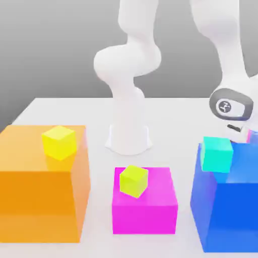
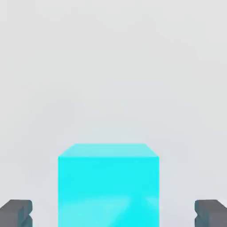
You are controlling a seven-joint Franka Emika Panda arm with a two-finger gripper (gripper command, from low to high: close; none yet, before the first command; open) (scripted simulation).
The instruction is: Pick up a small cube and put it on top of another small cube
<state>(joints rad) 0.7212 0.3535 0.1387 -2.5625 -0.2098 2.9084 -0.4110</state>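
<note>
The small cube (image 2: 108, 184), plain bright cyan-blue, rests on the pale table surface and stands between my two dark fingertips (image 2: 17, 213). My gripper (image 2: 113, 213) is open, each finger a clear gap away from the cube's sides, nothing held. In the exterior view my gripper (image 1: 236, 129) hangs low at the exterior view's right, just behind the big blue block (image 1: 227, 206). A greener turquoise small cube (image 1: 217, 153) sits on that blue block's top, close in front of my hand.
A big orange block (image 1: 43, 186) at the exterior view's left carries a yellow small cube (image 1: 59, 142). A magenta block (image 1: 145, 201) in the middle carries a yellow-green small cube (image 1: 133, 180). The arm's white base (image 1: 129, 136) stands behind them.
</note>
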